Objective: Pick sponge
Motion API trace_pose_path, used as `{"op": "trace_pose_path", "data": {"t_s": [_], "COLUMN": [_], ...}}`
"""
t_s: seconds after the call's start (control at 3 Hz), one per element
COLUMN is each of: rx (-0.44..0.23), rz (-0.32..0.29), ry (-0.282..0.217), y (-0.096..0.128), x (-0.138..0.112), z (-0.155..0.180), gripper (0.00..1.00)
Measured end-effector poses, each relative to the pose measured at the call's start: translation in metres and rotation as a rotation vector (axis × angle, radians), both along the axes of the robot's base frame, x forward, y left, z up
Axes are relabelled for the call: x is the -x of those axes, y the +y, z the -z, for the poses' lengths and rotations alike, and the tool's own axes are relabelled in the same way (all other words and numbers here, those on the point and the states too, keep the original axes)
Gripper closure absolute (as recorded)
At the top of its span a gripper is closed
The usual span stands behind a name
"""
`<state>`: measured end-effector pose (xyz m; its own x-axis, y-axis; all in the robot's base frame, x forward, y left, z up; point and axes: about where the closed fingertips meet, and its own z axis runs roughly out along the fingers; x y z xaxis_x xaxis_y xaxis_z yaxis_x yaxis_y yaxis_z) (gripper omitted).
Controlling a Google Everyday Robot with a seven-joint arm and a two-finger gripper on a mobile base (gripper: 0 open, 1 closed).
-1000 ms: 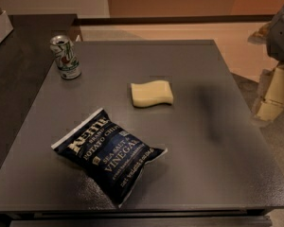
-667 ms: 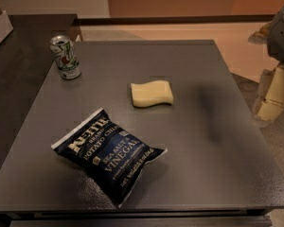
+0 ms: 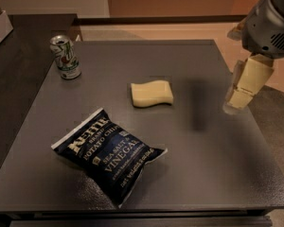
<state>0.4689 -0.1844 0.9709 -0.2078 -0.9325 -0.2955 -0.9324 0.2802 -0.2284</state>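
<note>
Here is the dark grey surface (image 3: pixel 213 169), and the sponge (image 3: pixel 152 93) lies flat on it a little past the middle, pale yellow, wavy along its long edges, nothing touching it; nearer the front edge and to the left of the sponge lies a dark blue chip bag (image 3: pixel 109 152), puffed up, turned on a slant, white lettering face up, clearly apart from the sponge; over at the far left corner a drinks can (image 3: pixel 65 57) stands upright, white and green, well away from both; now to the right side, where the gripper (image 3: pixel 235 102) hangs in the air above the right edge of the surface, cream and blocky, tilted with its tip pointing down and to the left, under the rounded grey arm housing (image 3: pixel 270 22); it is well apart from the sponge, with bare surface and a soft shadow (image 3: pixel 199 109) between them; the gripper is spread wide open; it carries nothing that can be seen.
</note>
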Motion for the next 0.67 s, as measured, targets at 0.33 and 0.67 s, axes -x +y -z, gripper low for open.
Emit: {"op": "trace_pose_path", "data": {"t_s": [0.33,0.67], "rx": [-0.042,-0.06], "rz": [-0.029,-0.083], "ry": [0.002,0.003], "y": [0.027,0.057], "x": [-0.02,-0.036], "z": [0.013,0.03], "gripper": [0.0,0.0]}}
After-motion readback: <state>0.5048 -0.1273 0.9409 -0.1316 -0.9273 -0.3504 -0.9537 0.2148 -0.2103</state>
